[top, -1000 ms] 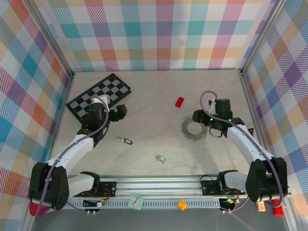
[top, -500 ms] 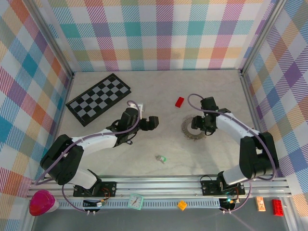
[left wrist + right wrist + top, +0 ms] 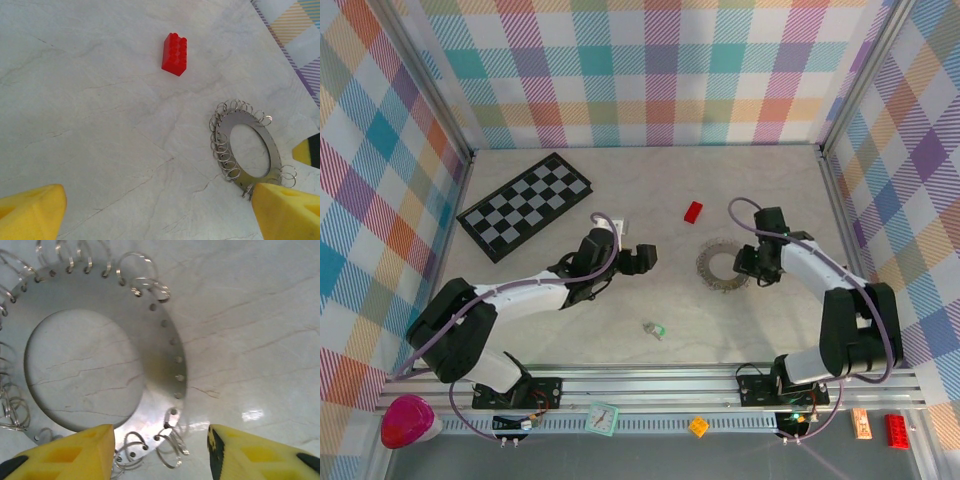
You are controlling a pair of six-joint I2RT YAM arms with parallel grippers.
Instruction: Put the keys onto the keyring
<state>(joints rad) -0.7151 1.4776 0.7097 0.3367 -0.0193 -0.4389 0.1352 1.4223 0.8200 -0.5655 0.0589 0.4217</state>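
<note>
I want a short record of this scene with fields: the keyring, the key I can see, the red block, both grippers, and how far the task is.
keyring: flat on the table, right of centre
green-headed key: loose on the table, apart from the keyring
red block: beyond the keyring, not touching it
left gripper: open, empty, left of the keyring
right gripper: open, jaws astride the keyring's rim
task: green-headed key not yet on the keyring
</note>
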